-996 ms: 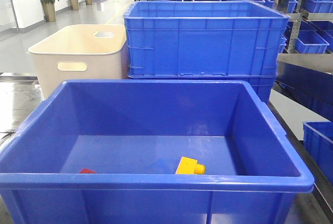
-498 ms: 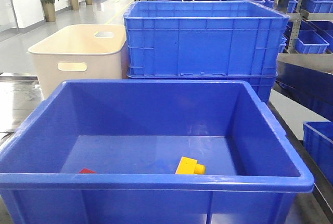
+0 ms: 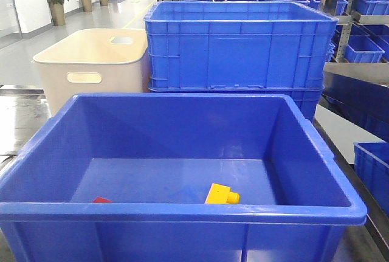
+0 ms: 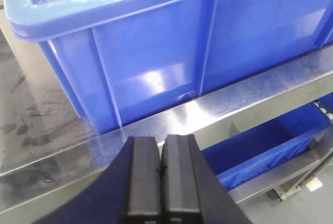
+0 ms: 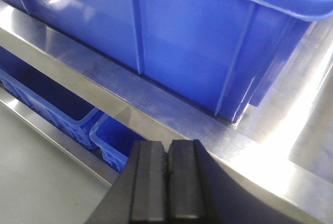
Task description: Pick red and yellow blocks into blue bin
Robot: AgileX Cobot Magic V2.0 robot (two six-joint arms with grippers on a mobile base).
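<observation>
A cream tub (image 3: 91,61) stands just beside a ribbed blue crate (image 3: 237,46) on a steel table (image 4: 41,104).

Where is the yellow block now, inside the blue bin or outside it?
Inside: the yellow block lies on the floor of the blue bin, near its front wall.

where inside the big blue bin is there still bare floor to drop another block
Most of the blue bin floor is bare: the whole back half toward the far wall, and the stretch between the red block at the front left and the yellow brick near the front middle. The front edge by the two blocks is the only crowded part.
</observation>
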